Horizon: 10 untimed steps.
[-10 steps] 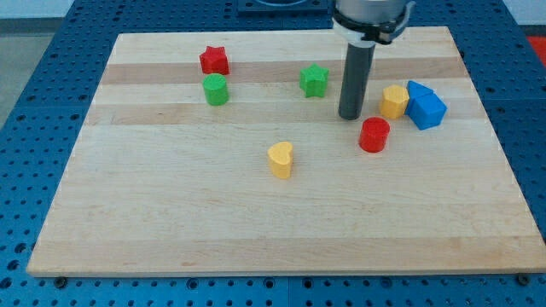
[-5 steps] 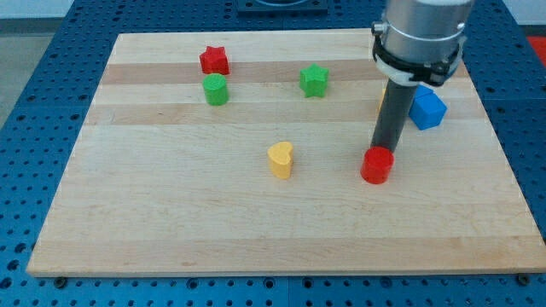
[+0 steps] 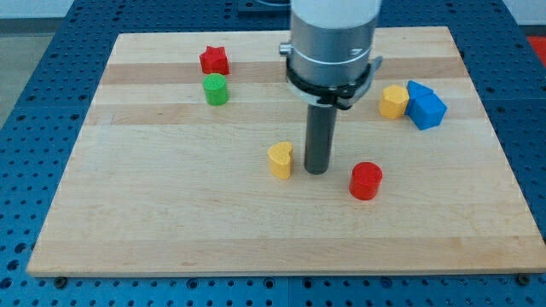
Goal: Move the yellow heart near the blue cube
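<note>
The yellow heart (image 3: 281,159) lies near the middle of the wooden board (image 3: 171,222). My tip (image 3: 316,170) rests on the board just to the heart's right, a small gap away. The blue cube (image 3: 426,110) sits at the view's right, with another blue block (image 3: 416,89) behind it and a yellow block (image 3: 393,101) touching its left side. A red cylinder (image 3: 366,181) stands to the right of my tip, slightly lower in the view.
A red star (image 3: 214,60) and a green cylinder (image 3: 215,89) sit at the view's upper left. The arm's grey body (image 3: 332,43) hides the board behind it, where the green star stood earlier.
My tip swept from the view's upper right down and left to beside the yellow heart. The red cylinder was pushed down and slightly left. The arm now hides the green star.
</note>
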Motion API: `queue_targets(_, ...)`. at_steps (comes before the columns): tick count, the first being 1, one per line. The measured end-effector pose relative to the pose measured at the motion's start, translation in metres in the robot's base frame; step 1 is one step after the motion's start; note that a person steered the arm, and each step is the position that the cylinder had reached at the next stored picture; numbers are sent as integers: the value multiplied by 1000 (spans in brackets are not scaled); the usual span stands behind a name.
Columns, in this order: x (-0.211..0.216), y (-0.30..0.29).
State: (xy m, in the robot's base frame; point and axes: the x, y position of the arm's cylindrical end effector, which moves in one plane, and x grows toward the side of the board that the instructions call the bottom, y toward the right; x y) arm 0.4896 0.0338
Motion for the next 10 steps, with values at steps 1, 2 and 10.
queue_targets(1,8,-30)
queue_targets(2,18,-58)
queue_targets(10,-30,-39)
